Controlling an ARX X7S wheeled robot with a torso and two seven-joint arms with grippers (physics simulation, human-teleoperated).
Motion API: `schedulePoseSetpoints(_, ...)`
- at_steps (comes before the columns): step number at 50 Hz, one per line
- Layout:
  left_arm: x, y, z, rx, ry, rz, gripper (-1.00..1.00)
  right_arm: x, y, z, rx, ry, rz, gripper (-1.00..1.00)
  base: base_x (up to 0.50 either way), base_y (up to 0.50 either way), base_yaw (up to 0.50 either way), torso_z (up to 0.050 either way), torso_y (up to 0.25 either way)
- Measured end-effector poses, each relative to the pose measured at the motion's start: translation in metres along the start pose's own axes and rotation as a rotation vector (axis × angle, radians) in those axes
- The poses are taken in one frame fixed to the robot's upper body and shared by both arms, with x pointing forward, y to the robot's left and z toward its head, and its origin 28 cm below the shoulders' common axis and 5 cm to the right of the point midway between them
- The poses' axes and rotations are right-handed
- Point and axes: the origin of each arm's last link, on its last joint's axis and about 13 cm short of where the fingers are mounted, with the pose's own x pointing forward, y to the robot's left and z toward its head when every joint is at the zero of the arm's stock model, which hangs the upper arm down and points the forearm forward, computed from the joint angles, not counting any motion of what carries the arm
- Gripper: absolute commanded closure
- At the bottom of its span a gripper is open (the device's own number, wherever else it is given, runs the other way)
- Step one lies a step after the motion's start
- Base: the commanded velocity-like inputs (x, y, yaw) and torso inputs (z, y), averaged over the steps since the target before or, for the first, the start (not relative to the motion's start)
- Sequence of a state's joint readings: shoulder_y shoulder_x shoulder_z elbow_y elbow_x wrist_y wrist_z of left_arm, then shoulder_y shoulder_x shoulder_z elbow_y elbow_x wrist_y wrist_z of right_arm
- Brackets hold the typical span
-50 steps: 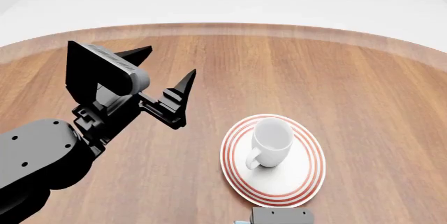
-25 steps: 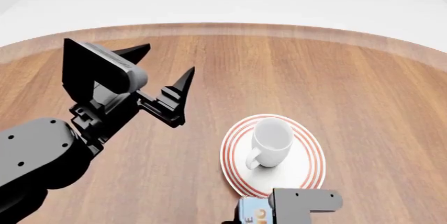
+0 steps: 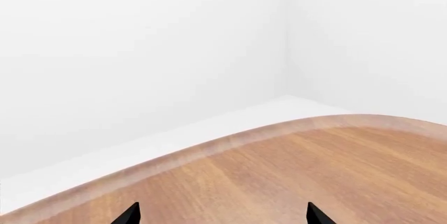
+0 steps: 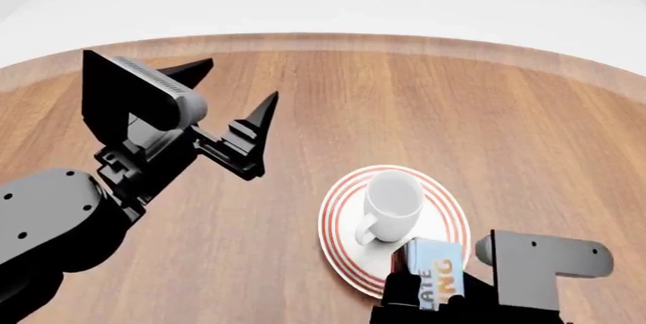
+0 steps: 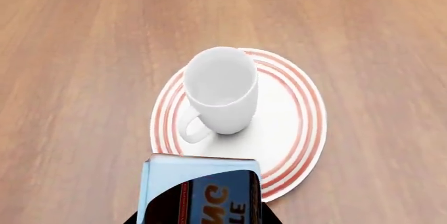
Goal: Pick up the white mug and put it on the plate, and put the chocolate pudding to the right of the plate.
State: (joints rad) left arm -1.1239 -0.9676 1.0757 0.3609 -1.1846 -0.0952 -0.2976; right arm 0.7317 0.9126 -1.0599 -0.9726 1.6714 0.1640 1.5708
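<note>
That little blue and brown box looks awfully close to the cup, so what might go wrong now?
The light blue and brown chocolate pudding box, held in the right gripper, hangs over the near rim of the round red-ringed white plate. Swinging it rightward too low might clip that rim or nudge the glossy white mug standing there. Released early, it would likely land on the plate instead of beside it.
</note>
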Motion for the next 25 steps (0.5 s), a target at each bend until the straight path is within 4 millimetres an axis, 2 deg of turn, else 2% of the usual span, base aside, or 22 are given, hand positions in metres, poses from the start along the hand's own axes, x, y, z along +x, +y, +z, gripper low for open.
schedulePoseSetpoints(11, 0.0, 0.001, 0.0, 0.0, 0.0, 0.005, -1.0, -0.008, -0.016, 0.02, 0.049, -0.056, -0.091, 1.0, 0.0, 0.0, 0.0, 0.0, 0.0)
schedulePoseSetpoints(25, -0.001, 0.001, -0.001, -0.001, 0.002, 0.011, -1.0, -0.008, -0.038, 0.04, 0.076, -0.138, -0.258, 1.0, 0.0, 0.0, 0.0, 0.0, 0.0)
